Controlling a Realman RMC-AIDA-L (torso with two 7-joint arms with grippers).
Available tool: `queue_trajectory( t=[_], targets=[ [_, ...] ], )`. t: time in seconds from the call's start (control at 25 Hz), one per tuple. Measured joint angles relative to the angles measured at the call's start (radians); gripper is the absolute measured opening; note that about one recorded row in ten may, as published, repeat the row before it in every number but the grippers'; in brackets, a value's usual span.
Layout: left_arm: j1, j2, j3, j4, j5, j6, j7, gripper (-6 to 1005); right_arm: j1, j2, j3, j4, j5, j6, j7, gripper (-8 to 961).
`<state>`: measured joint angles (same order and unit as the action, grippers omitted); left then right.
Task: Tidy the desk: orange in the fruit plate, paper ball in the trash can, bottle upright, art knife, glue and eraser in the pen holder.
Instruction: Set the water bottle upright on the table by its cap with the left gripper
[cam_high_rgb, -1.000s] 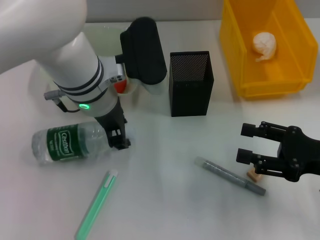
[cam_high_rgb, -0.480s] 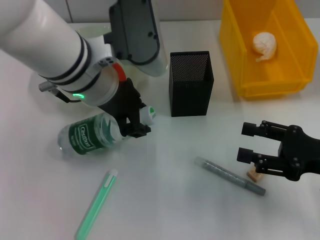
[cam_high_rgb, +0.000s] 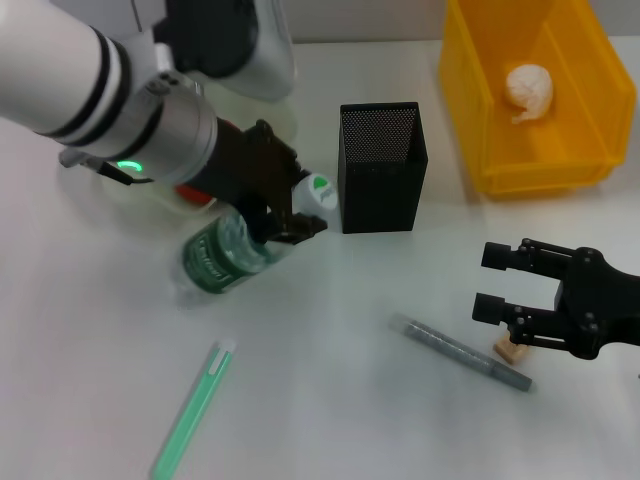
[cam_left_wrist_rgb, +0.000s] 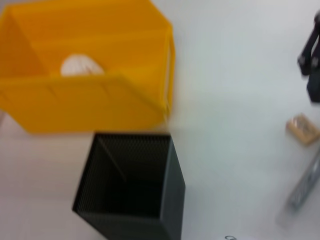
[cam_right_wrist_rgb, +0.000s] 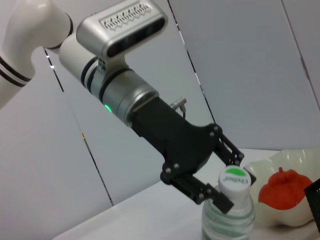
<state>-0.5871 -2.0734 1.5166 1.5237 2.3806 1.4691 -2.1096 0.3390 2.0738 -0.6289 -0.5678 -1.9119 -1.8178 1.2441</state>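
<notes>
1. The left gripper (cam_high_rgb: 290, 205), left of centre in the head view, is clamped on the neck of the bottle (cam_high_rgb: 228, 250); a second ago the bottle lay flat at the left edge, and now it is tilted up, cap (cam_high_rgb: 319, 191) raised toward the pen holder (cam_high_rgb: 381, 165).
2. The right gripper (cam_high_rgb: 492, 283), at the lower right, has its fingers spread apart and empty, unmoved.
3. The eraser (cam_high_rgb: 508, 349) sits just beside it, next to the grey art knife (cam_high_rgb: 460, 352).
4. The paper ball (cam_high_rgb: 529, 90) lies in the trash can (cam_high_rgb: 470, 120), upper right.
5. The green glue stick (cam_high_rgb: 193, 407) lies at the lower left, as before.
6. In the right wrist view the orange (cam_right_wrist_rgb: 283, 187) rests in the fruit plate (cam_right_wrist_rgb: 260, 165).
</notes>
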Motion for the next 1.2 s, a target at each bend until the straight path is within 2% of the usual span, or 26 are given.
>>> queue_trajectory(
  t=[0.28,0.84,1.2],
  targets=[
    [0.022,0.001,-0.083,-0.007,-0.089,-0.011,0.076,466,0.002,0.0,0.0,0.0,0.001,0.0,0.0,741],
    [0.064,0.003,-0.108,-0.004,-0.107,-0.043,0.105,474,0.006,0.001,-0.001,0.0,0.001,0.0,0.0,740],
    [0.143,0.004,-0.267,0.0,-0.313,-0.03,0.217,479,0.015,0.003,-0.006,0.0,-0.001,0.0,0.0,740]
  ],
)
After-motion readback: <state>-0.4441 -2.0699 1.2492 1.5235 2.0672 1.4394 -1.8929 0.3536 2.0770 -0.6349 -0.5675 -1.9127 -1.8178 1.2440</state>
